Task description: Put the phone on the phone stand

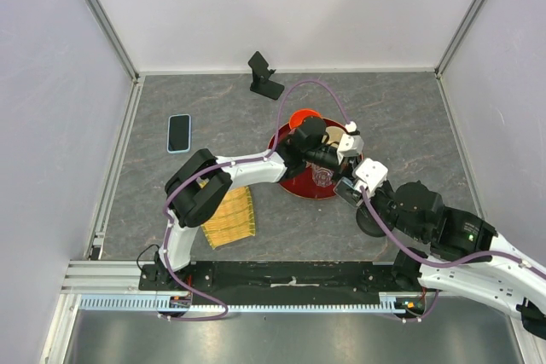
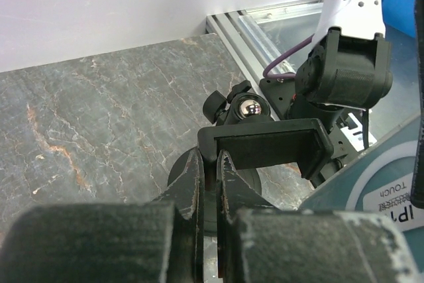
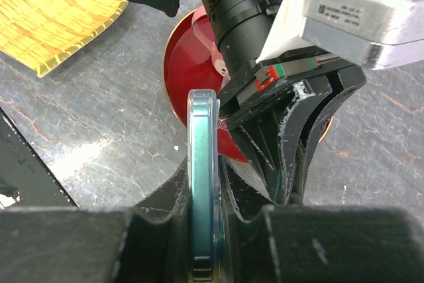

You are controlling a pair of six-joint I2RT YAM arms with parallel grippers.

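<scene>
My right gripper (image 3: 201, 193) shut on the phone (image 3: 201, 130), phone up on its thin edge between the fingers (image 3: 162, 197), long side pointing ahead at the red plate (image 3: 182, 71), my left gripper (image 2: 211, 164) pinching the black phone stand (image 2: 265, 142)

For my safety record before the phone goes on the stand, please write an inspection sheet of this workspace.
Surface: grey marbled table.
Job's things: phone and stand clamp, both held near the red plate.
Clutter: second phone lying flat, second stand at the back, yellow mat.
Grippers: left gripper shut on the stand clamp; right gripper shut on the phone.
Cables: purple cable loops above the left arm.
Surroundings: white walls, metal frame.
</scene>
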